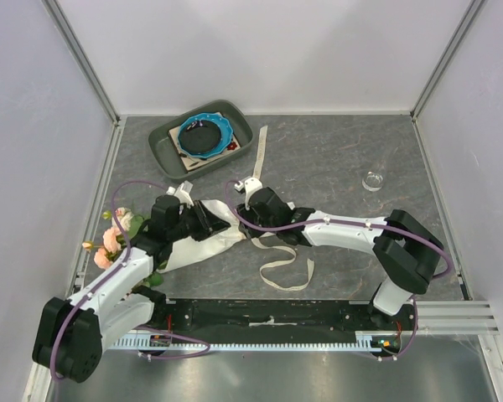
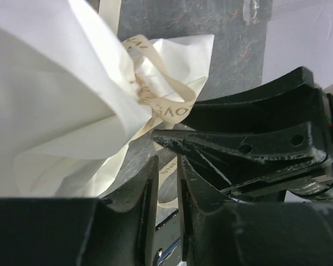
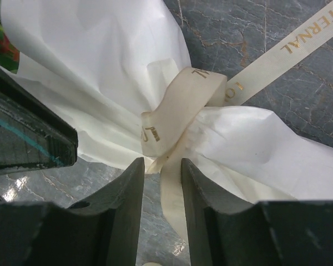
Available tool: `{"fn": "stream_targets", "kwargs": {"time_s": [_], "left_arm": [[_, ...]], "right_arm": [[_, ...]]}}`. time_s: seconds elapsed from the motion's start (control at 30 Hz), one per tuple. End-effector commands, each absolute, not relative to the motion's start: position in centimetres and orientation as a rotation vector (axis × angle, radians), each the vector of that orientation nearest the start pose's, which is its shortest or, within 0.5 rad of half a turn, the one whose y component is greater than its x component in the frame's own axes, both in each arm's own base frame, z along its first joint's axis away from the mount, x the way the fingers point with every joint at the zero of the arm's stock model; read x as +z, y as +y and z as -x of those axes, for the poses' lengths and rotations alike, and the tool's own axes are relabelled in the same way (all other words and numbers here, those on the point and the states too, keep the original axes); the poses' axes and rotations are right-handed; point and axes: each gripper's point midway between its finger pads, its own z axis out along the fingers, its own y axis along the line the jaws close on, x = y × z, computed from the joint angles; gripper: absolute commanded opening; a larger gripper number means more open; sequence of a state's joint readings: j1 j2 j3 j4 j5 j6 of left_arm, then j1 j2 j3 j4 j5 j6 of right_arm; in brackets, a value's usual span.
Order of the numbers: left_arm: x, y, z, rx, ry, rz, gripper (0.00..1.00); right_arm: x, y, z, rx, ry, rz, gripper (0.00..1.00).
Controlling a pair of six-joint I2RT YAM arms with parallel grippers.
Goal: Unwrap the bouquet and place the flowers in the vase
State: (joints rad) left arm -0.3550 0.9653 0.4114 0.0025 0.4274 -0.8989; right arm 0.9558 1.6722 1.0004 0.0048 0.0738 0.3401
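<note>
Your bouquet (image 1: 218, 239) lies left of centre on the table (image 1: 335, 167), flowers (image 1: 111, 239) far left, tied neck pointing right. Your right hand (image 3: 162, 169) straddles the ribbon tail (image 3: 171, 199) just below the knot (image 3: 180, 102). The left hand (image 2: 166, 166) sits beside it. Both stand narrowly apart, and you cannot tell whether either grips.

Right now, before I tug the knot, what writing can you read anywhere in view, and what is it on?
"ETERNAL": gold letters on the loose ribbon tail, right wrist view.
"LO": gold, on the same ribbon tail, right by the knot; the rest is folded under.
"OV": gold, on the ribbon loop in the left wrist view; neighbouring letters are creased away.
Top view: nothing legible; the ribbon print there is too small.
</note>
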Motion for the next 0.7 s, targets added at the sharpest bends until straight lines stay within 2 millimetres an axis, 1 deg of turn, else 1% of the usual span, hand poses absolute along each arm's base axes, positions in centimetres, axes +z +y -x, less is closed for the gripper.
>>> {"fn": "stream_targets", "kwargs": {"time_s": [0.0,0.03,0.1,0.13,0.17,0.2,0.27,0.33,0.37,0.4,0.43,0.47,0.6,0.63,0.67], "left_arm": [[13.9,-19.3,-24.7,-1.131,2.205,0.289,0.26],[13.3,-19.2,-24.9,-1.121,2.227,0.306,0.26],[13.1,-19.2,-25.3,-1.127,2.231,0.311,0.25],[12.5,-19.0,-25.5,-1.121,2.246,0.329,0.24],[12.5,-19.0,-25.8,-1.125,2.24,0.33,0.24],[12.2,-19.0,-25.8,-1.125,2.246,0.335,0.23],[11.6,-18.8,-26.2,-1.113,2.257,0.35,0.22],[11.4,-18.5,-26.4,-1.106,2.256,0.359,0.21],[11.1,-18.5,-26.4,-1.104,2.261,0.363,0.21],[11.1,-18.4,-26.5,-1.102,2.258,0.367,0.21],[11.0,-18.4,-26.4,-1.105,2.262,0.369,0.21],[10.9,-18.4,-26.4,-1.107,2.265,0.369,0.2],[10.8,-18.5,-26.2,-1.117,2.269,0.37,0.2],[10.7,-18.5,-26.1,-1.118,2.272,0.37,0.2],[10.6,-18.5,-26.1,-1.121,2.273,0.369,0.2]], "right_arm": [[12.7,37.7,-26.7,0.641,2.115,0.622,0.41],[12.7,37.6,-26.8,0.636,2.116,0.613,0.41],[12.8,37.6,-26.9,0.632,2.114,0.607,0.42],[12.9,37.4,-27.2,0.609,2.113,0.591,0.43],[13.2,37.4,-27.3,0.606,2.106,0.585,0.44],[13.3,37.4,-27.4,0.6,2.102,0.58,0.47],[13.0,37.0,-27.0,0.573,2.117,0.598,0.48],[13.2,37.6,-26.6,0.607,2.112,0.618,0.43],[12.9,38.2,-26.1,0.643,2.118,0.639,0.4],[12.7,38.3,-26.0,0.652,2.122,0.642,0.31],[12.9,38.8,-26.1,0.677,2.11,0.632,0.27],[12.6,39.0,-26.1,0.68,2.113,0.636,0.23],[12.1,39.2,-26.7,0.659,2.11,0.623,0.23],[12.0,39.3,-26.8,0.652,2.109,0.624,0.24],[11.5,39.2,-26.9,0.638,2.117,0.629,0.26]]}}
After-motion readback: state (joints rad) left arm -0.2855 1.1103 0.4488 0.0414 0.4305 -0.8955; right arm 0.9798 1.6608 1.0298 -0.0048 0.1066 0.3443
